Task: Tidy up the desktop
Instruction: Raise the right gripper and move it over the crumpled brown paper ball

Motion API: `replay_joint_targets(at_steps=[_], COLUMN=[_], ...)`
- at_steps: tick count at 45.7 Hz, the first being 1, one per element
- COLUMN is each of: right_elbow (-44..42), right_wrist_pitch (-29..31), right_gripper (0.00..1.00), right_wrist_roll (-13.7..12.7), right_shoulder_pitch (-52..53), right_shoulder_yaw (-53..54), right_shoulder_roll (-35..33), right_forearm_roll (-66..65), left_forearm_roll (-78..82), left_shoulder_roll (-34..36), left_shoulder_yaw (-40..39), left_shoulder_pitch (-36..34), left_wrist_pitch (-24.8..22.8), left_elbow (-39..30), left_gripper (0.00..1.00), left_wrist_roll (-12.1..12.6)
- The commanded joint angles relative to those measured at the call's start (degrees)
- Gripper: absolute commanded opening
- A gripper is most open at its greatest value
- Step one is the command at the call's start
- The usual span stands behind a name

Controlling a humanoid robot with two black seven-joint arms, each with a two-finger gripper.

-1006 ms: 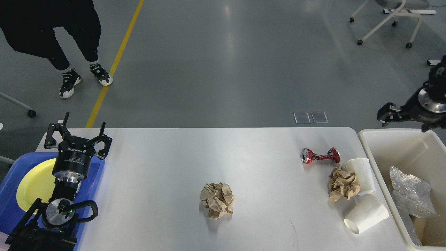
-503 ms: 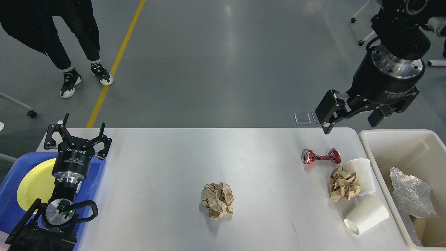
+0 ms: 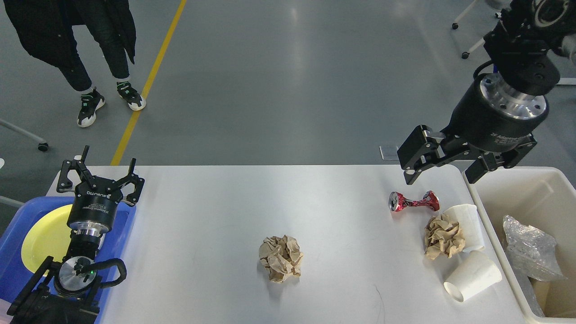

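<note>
Both arms poised over a littered white desk (image 3: 225, 211).

The desk fills the lower view, between a blue tray (image 3: 9, 238) at left and a cream bin (image 3: 477, 180) at right. The right gripper (image 3: 438, 173) hangs above the desk's far right corner, tilted down-left, fingers spread, empty, above a crushed red can (image 3: 413, 201). The left gripper (image 3: 100, 173) points away over the tray's yellow plate (image 3: 45, 236), fingers spread, empty. A brown paper ball (image 3: 281, 258) lies mid-desk; another (image 3: 443, 236) touches a fallen paper cup (image 3: 468, 222); a second cup (image 3: 472, 282) lies nearer.
</note>
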Motion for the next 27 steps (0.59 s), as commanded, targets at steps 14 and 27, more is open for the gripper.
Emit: replay_joint_targets(at_steps=[14,27], right_elbow=[-17.03,-35.04], right_wrist_pitch=[-8.79,-13.18], right_gripper=[1.00,1.00], right_wrist_roll=[0.02,0.02], right_shoulder_pitch=[-26.65,-45.55], right_shoulder_yaw=[12.14,17.68], right_shoulder_roll=[11.19,26.58], right_forearm_roll=[7.98,7.45], left_forearm_roll=[0.00,0.00], left_shoulder_roll=[0.00,0.00], left_shoulder_yaw=[0.01,0.01], left_shoulder_pitch=[0.06,-0.02], left_wrist_pitch=[-0.08,-0.08], left_elbow=[-0.02,-0.02], left_gripper=[0.96,0.96], left_wrist_roll=[0.00,0.09])
